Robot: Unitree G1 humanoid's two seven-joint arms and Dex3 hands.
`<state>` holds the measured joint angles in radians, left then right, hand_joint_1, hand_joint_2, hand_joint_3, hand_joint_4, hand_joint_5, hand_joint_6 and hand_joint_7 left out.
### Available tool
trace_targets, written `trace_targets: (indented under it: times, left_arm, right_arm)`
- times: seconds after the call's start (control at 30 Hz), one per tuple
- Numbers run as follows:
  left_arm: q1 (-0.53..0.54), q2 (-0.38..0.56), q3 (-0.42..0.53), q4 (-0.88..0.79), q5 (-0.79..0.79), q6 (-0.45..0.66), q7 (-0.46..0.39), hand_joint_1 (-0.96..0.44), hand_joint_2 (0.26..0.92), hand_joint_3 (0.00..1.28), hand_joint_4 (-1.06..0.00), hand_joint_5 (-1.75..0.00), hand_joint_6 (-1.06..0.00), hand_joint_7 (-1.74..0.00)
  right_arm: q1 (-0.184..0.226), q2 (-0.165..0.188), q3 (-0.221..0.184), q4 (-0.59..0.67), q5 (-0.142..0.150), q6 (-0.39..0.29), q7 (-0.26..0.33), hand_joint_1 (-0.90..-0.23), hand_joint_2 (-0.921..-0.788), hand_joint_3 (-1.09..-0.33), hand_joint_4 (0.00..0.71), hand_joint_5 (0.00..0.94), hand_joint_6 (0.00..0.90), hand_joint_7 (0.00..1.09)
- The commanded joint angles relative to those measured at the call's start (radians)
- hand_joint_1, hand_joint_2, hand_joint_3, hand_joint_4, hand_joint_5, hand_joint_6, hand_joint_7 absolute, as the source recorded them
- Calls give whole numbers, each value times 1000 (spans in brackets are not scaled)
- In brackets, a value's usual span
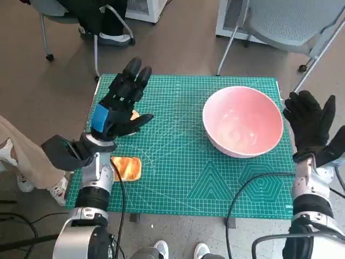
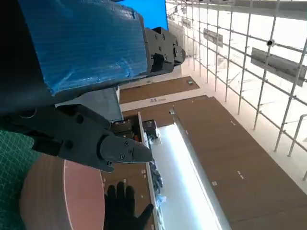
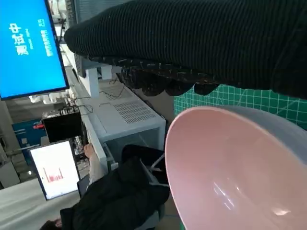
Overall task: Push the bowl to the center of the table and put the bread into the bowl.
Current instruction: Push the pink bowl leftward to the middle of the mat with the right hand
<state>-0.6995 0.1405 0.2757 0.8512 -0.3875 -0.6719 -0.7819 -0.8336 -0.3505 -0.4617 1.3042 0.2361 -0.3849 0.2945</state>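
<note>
Two empty hands, fingers spread: left hand (image 1: pixel 121 102) above the bread (image 1: pixel 126 168), right hand (image 1: pixel 311 125) beside the pink bowl (image 1: pixel 242 128) at the table's (image 1: pixel 178 183) right. Bowl looks rigid, slidable by its wall; bread soft, pinch gently.

A green cutting mat (image 1: pixel 183 178) printed with a white grid covers the worktop. Around it lies a brown floor (image 1: pixel 48 91). Beyond the far edge stand a grey mesh chair (image 1: pixel 294 21) on metal legs and a white cabinet (image 1: pixel 143 8). A black cable (image 1: pixel 245 186) curls over the mat's near edge. The right wrist view shows a bright blue screen (image 3: pixel 29 48), a small lit monitor (image 3: pixel 55 175) and a seated person in dark clothing (image 3: pixel 115 199).
</note>
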Motion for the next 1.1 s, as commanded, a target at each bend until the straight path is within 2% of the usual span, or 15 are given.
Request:
trace_targets:
  times: [0.03,0.57,0.83,1.1]
  left_arm:
    - [17,8,-8,-17,11,-11,8,-243,921,184,-101,0,-205,-6]
    - [25,14,-14,-46,2,10,17,-235,921,193,-102,-1,-210,-7]
    - [28,11,-14,-57,-4,21,20,-229,921,199,-99,0,-208,-5]
    - [35,11,-15,-74,-5,30,23,-227,921,201,-99,0,-208,-5]
  right_arm:
    - [33,14,-3,19,-1,25,-16,-661,-921,-887,156,3,167,176]
    - [21,65,18,16,-19,22,-29,-664,-921,-863,179,10,181,163]
    - [19,89,38,14,-28,10,-11,-672,-921,-861,171,4,181,156]
    - [11,111,37,15,-26,9,-1,-686,-921,-861,182,8,196,158]
